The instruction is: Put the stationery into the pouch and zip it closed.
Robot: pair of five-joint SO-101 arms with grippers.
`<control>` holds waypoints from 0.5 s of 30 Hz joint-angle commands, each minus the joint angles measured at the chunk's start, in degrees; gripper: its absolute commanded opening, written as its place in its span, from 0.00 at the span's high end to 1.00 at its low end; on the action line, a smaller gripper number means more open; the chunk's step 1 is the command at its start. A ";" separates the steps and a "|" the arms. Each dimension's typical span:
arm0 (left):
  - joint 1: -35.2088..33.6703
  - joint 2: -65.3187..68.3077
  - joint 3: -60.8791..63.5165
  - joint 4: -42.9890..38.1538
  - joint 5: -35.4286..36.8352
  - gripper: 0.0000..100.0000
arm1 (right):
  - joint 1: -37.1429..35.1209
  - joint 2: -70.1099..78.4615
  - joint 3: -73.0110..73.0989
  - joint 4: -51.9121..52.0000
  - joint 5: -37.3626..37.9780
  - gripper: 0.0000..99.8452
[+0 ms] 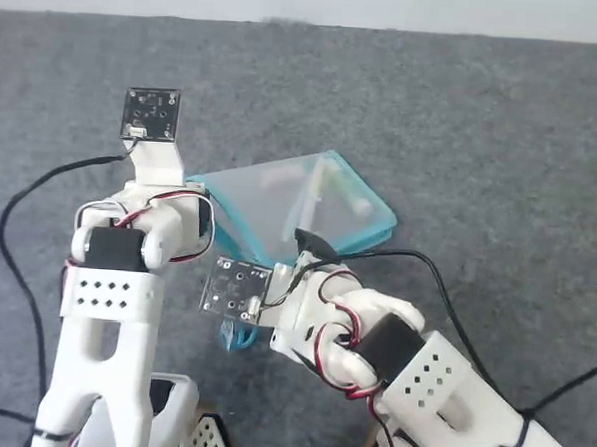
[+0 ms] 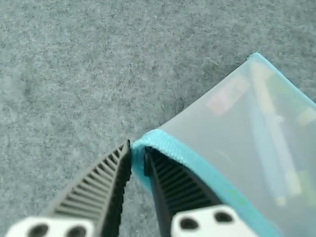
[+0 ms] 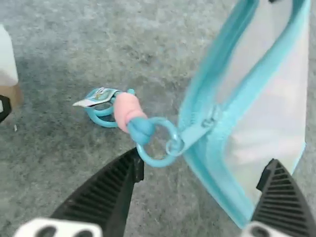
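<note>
**Pouch pinned at one corner, zip pull hanging in front of open jaws**

The translucent frosted plastic pouch with teal fabric trim is held with its zip edge raised off the grey carpet-like table cover, between the two arms. The stationery is inside it and shows through the wall as pale stick shapes. These are probably pens, but they are too blurred to sort out.

The left gripper is clenched on the pouch's teal corner edge, with a ribbed pad on either side of the trim. The right gripper is spread wide and holds nothing. The teal zip-pull ring and its pink charm hang above the cover in front of its jaws. The zip looks parted beyond the slider, so closing seems not yet done.

Handling, my read: the pouch is light and floppy and the plastic is slick, so it will slide or buckle if pulled unanchored. The pinch on the stitched trim looks like the right anchor. The ring is small, loose and prone to flop. It is best taken close to the slider and pulled along the zip line. Pulling upward would likely lift the pouch and bunch the teeth.
</note>
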 commanded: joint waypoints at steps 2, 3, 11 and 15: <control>-0.26 0.26 -4.18 0.35 1.14 0.99 | 1.89 -0.92 -0.35 -5.32 0.70 0.64; -0.26 0.26 -4.18 0.35 1.14 0.99 | 1.98 -0.84 -0.35 -6.55 0.70 0.64; 0.97 0.26 -4.18 1.58 1.05 0.99 | 2.15 8.66 -2.46 -11.65 1.41 0.76; 0.97 0.26 -4.26 1.85 0.97 0.99 | 3.21 11.30 -5.98 -11.47 1.23 0.90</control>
